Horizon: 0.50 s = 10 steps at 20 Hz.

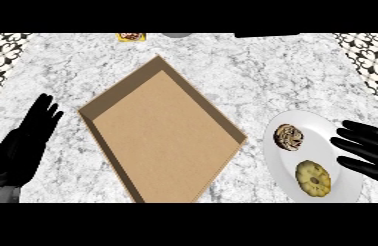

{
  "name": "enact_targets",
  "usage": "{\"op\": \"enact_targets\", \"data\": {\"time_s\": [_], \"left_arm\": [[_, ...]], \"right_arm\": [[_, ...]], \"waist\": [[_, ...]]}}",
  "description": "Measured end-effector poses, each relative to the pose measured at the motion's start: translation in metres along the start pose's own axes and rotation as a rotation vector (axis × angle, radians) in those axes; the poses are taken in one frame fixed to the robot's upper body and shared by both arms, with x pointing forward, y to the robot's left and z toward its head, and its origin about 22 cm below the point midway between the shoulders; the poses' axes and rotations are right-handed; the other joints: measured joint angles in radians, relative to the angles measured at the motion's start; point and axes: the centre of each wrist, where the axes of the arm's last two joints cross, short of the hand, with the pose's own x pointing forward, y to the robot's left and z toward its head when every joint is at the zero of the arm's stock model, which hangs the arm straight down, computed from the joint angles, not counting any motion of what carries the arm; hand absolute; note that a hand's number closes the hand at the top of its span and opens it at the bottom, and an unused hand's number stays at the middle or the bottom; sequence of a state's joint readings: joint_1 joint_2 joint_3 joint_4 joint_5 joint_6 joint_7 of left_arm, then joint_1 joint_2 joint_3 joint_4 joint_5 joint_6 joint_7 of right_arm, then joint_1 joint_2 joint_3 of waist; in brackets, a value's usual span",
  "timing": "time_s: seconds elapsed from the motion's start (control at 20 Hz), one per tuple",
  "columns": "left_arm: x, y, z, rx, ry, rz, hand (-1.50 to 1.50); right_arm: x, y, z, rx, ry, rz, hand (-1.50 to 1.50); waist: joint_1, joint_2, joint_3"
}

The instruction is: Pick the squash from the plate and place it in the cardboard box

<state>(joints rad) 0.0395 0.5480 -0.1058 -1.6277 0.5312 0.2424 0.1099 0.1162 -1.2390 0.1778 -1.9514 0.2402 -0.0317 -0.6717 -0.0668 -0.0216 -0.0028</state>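
Your right hand (359, 149) comes in at the right edge of the head view, and its fingers (353, 130) are straight and spread a little, pointing left over the rim of the white plate (284, 172). They hold nothing. The squash (313, 178), a round yellow piece with scalloped edges, lies on the near part of that plate, just left of and slightly below your right fingertips, close but not touching them. A second item, a brown and white streaked round thing (289, 137), sits on the far part of the plate, to the left of your upper right fingers and apart from the squash.

Your left hand (28, 142) rests at the left edge, fingers (46, 112) straight, close together and pointing up and away from you, again with nothing in them. The cardboard box (162, 135) lies open on the marble counter (244, 75) between your two hands, set cornerwise so one corner points away from you. Its near left wall stands just to the right of your left fingers, and its right corner comes near the plate's left rim without touching. The box floor shows bare brown card.

Far beyond your fingers, at the counter's back edge, you can see a small yellow object (131, 37) and part of a grey one (176, 35); what they are cannot be told.
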Motion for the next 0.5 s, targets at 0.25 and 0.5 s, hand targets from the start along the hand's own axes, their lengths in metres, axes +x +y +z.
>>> {"op": "enact_targets", "data": {"time_s": [0.25, 0.5], "left_arm": [[0.001, 0.006, 0.0, 0.004, 0.003, -0.003, 0.0], [0.003, 0.0, 0.001, -0.02, -0.006, -0.001, 0.0]], "right_arm": [[0.026, -0.005, -0.006, 0.184, 0.114, 0.218, -1.5], [0.06, 0.011, -0.013, 0.328, 0.261, 0.323, -1.5]], "waist": [[-0.006, 0.0, -0.001], [0.013, 0.006, -0.001]]}}
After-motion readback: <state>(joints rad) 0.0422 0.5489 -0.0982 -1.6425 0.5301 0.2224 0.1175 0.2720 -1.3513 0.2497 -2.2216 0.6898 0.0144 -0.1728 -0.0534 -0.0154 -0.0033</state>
